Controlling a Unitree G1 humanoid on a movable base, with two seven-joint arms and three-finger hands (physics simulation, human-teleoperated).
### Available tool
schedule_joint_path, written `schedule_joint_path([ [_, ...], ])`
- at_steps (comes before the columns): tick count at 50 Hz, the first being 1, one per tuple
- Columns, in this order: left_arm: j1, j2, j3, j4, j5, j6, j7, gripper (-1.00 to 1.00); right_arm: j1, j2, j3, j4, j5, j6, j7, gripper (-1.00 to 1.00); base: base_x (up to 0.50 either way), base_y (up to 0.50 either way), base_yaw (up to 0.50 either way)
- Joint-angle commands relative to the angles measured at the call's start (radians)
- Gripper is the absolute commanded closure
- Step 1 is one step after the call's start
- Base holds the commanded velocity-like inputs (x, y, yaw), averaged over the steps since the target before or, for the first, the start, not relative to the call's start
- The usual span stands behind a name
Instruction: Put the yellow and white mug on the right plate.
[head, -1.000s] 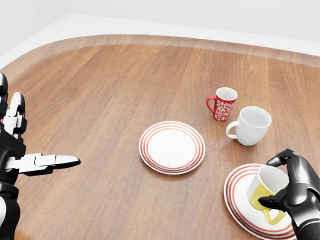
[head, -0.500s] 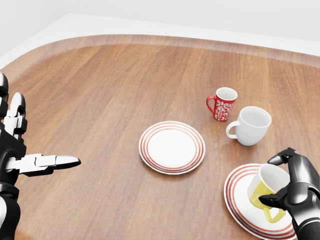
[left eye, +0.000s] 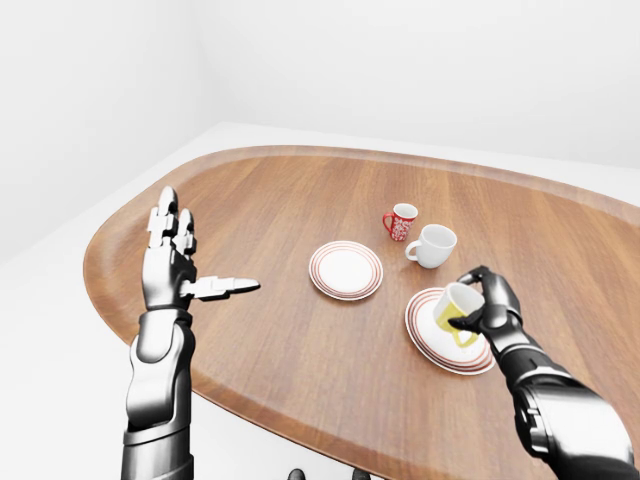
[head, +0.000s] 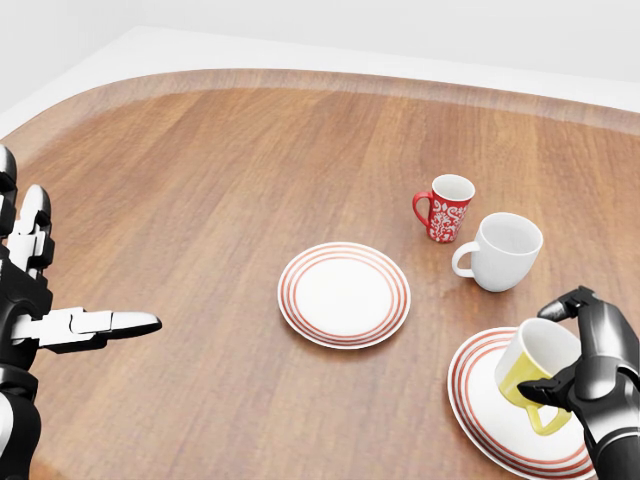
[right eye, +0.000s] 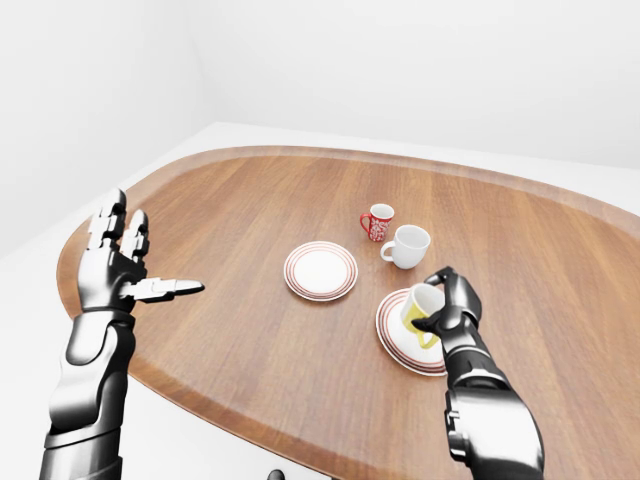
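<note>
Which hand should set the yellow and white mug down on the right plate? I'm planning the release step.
The right hand: its fingers already grip the yellow and white mug, tilted over the right plate. The left hand is open at the view's far left, away from both.

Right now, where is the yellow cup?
In the head view's bottom right, the yellow and white mug tilts over the right plate, gripped by the right hand.

I am standing at a bare simulated room: blank white walls (left eye: 420, 60), one oval wooden table (left eye: 280, 190) bearing dining crockery.
</note>
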Motion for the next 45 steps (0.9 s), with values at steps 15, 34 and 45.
schedule_joint_path([
  [15, 0.000, 0.000, 0.001, 0.000, 0.001, 0.000, -0.001, -1.00, -0.006, -0.001, -0.003, 0.001, -0.027, 0.000, -0.015, -1.00, 0.00, 0.00, 0.00],
  [34, 0.000, 0.000, 0.000, 0.002, 0.000, 0.000, 0.000, -1.00, -0.005, -0.002, -0.006, 0.000, -0.022, 0.000, -0.015, -1.00, 0.00, 0.00, 0.00],
  [45, 0.005, -0.003, -0.005, 0.002, 0.004, 0.000, -0.001, -1.00, -0.010, -0.006, -0.007, -0.008, -0.008, 0.000, -0.001, -1.00, 0.00, 0.00, 0.00],
])
